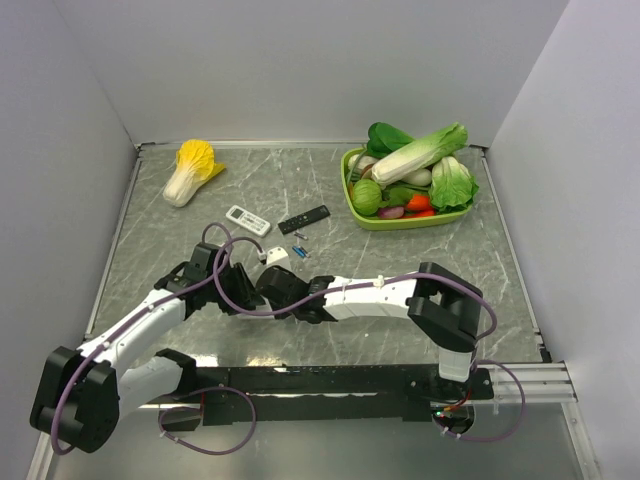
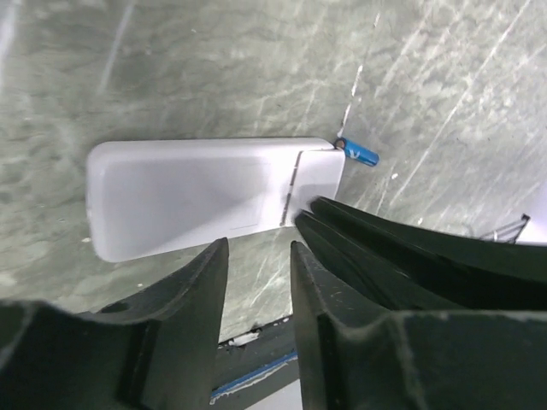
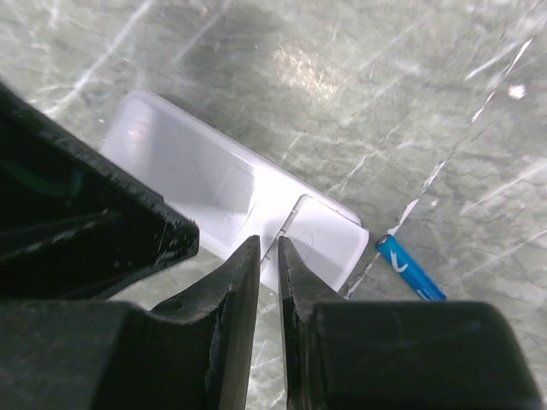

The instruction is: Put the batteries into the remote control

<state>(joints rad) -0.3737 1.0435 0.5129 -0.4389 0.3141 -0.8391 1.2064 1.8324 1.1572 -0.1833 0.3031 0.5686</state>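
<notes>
Grey marbled worktop (image 1: 413,240) between white walls. The left gripper (image 2: 256,249) hangs part open and empty beside the long edge of the remote control (image 2: 197,195), which lies back up. The right gripper (image 3: 268,246) shows only a thin slit, its tips at the cover seam; I cannot tell whether it grips. One of the batteries (image 2: 360,154) lies just off the remote's corner. A smaller white remote (image 1: 248,219) and a black remote (image 1: 303,219) lie beyond. Both arms reach low and converge.

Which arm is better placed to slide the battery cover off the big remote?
Probably right: the right pincer has narrowly parted tips at the cover seam of the remote control, near a battery. The left pincer, open, hovers off the remote's long edge.
</notes>
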